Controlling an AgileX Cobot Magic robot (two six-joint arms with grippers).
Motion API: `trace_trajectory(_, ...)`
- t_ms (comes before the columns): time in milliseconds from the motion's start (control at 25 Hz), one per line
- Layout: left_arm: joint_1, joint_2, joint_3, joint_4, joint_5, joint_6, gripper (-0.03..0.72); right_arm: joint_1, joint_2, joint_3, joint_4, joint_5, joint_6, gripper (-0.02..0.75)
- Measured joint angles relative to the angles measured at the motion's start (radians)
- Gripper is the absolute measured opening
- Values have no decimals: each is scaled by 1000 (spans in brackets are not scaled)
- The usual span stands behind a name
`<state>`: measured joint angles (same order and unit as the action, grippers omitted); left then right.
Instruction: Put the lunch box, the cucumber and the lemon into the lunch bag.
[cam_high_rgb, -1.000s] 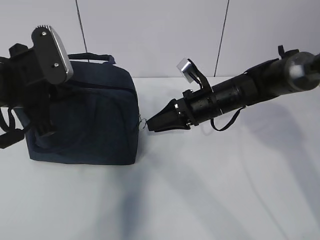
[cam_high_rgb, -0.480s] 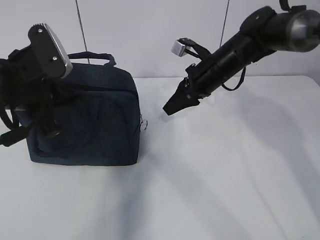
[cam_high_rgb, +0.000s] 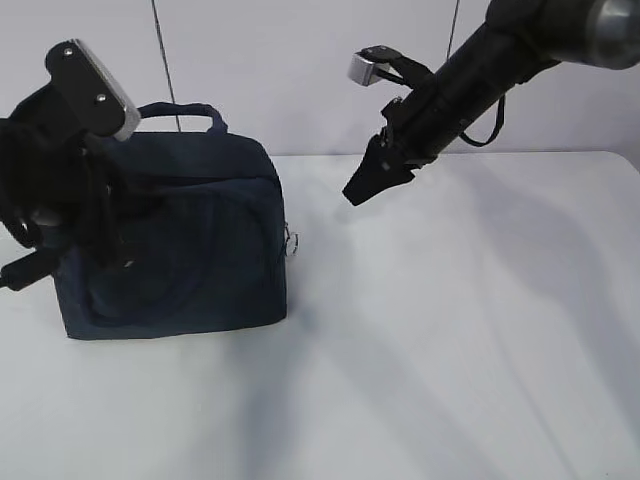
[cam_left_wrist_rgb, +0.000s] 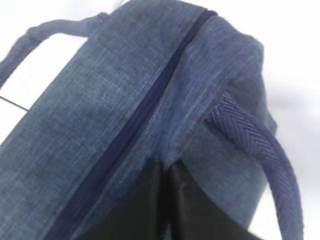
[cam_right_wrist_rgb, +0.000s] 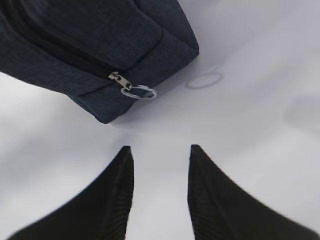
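Note:
The dark navy lunch bag (cam_high_rgb: 190, 240) stands on the white table at the left with its zipper (cam_left_wrist_rgb: 135, 125) closed. The metal ring pull (cam_high_rgb: 291, 242) hangs free at its right end and also shows in the right wrist view (cam_right_wrist_rgb: 138, 92). My left gripper (cam_left_wrist_rgb: 165, 167) is shut, pinching the bag's top fabric beside a strap handle (cam_left_wrist_rgb: 265, 150). In the exterior view it (cam_high_rgb: 108, 250) is at the bag's left front. My right gripper (cam_high_rgb: 352, 195) is open and empty in the air to the right of the bag (cam_right_wrist_rgb: 160, 150). The lunch box, cucumber and lemon are out of view.
The white table (cam_high_rgb: 450, 330) stretches to the right and front of the bag. A pale wall (cam_high_rgb: 300, 60) stands close behind it. The bag's far handle (cam_high_rgb: 180, 108) sticks up at the back.
My right gripper has left the zipper ring and risen up and to the right. The left arm has moved a little sideways and the bag has shifted slightly.

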<state>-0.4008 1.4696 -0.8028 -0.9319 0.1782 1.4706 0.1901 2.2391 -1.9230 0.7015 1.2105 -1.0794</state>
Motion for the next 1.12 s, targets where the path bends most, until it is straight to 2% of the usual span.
trace_trajectory(120,0,-19,0,-40,25,0,72,0,-26,0,-14,5,11,263)
trace_trajectory(280,0,-61,0,-58,54,-4,205,0,-53,0,-18,4,19,263)
trace_trajectory(400,0,-86,0,-60,82,-21,276,0,-64,0,-19,5,27,263)
trace_trajectory(600,29,-117,0,-43,195,-131,298,0,-89,0,-50,7,84,263)
trace_trajectory(760,130,-158,0,52,297,-262,299,0,-125,0,-76,9,106,263)
trace_trajectory(920,229,-245,0,81,323,-333,300,0,-159,0,-80,11,165,263)
trace_trajectory(1120,259,-341,0,84,368,-416,302,0,-192,0,-80,12,309,263)
